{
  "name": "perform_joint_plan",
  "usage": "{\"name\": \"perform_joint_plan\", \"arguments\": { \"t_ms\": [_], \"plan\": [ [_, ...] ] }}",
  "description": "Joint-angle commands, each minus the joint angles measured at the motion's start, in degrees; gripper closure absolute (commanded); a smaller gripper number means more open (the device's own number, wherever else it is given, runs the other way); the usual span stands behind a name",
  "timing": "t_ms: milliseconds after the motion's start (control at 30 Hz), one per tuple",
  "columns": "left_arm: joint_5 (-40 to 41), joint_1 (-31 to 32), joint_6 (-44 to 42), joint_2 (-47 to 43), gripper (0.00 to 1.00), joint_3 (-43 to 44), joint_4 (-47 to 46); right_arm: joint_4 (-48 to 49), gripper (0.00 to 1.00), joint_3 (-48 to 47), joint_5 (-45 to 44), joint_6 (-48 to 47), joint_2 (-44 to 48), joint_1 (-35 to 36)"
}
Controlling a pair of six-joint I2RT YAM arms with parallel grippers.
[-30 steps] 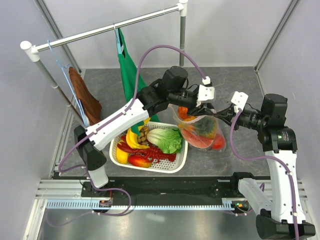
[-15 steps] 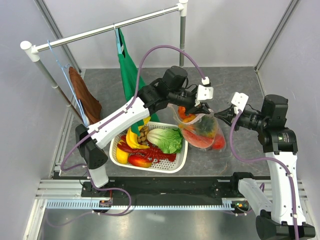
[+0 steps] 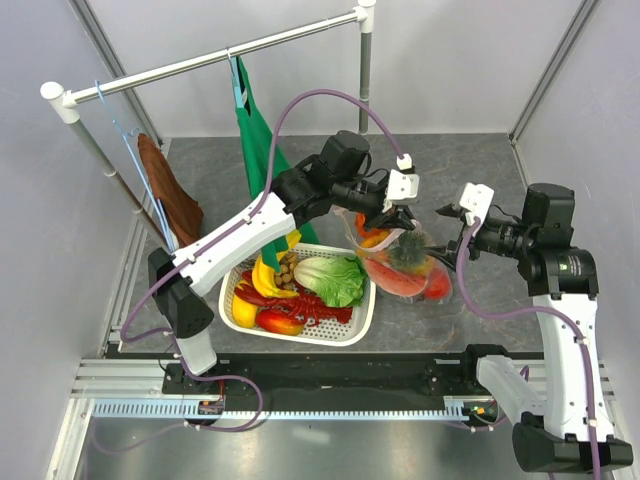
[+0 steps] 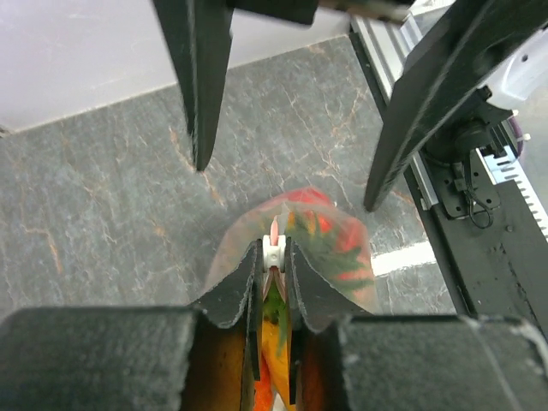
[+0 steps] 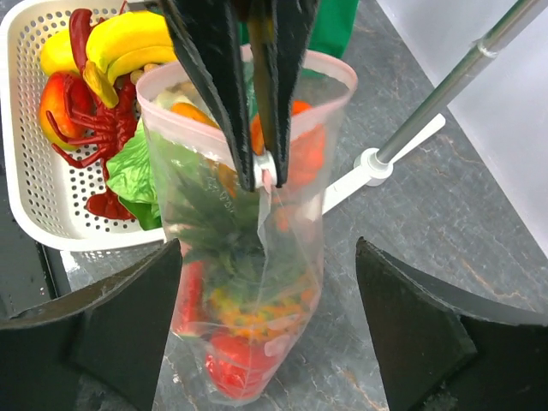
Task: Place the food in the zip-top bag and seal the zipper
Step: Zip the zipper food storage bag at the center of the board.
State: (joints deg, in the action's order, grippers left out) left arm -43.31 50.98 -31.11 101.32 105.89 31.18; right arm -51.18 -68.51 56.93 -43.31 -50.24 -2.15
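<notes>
The zip-top bag [image 3: 405, 265] stands on the grey table right of the basket, holding food: a pineapple [image 5: 235, 257], a red pepper [image 5: 227, 364] and orange pieces. My left gripper [image 4: 273, 257] is shut on the zipper's white slider [image 5: 264, 163] at the bag's top, where the pink zipper strip [image 5: 197, 128] still loops open toward the basket. My right gripper [image 5: 265, 334] is open, its fingers [image 5: 94, 334] apart on either side of the bag and touching nothing. From above, the right gripper [image 3: 445, 215] sits just right of the left gripper [image 3: 400, 215].
A white perforated basket [image 3: 300, 332] left of the bag holds bananas [image 3: 265, 280], lettuce [image 3: 335, 280] and a red lobster [image 3: 305, 305]. A white rail [image 3: 220, 58] with a green cloth [image 3: 255, 140] and a brown cloth [image 3: 170, 195] stands behind.
My right gripper has opened and let go of the bag's edge. The left gripper has shut on the slider and has shifted slightly left.
</notes>
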Motion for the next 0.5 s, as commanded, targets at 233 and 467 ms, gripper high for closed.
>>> {"name": "perform_joint_plan", "arguments": {
  "t_ms": [233,467],
  "plan": [
    [-4.1,1.1,2.3,-0.7,0.98,6.9,-1.0,5.0,0.28,-1.3,4.1,3.3,-3.1,0.2],
    [-3.3,2.0,2.2,0.6,0.98,7.9,-1.0,13.2,0.38,0.6,2.9,10.3,-3.1,4.1]
  ]
}}
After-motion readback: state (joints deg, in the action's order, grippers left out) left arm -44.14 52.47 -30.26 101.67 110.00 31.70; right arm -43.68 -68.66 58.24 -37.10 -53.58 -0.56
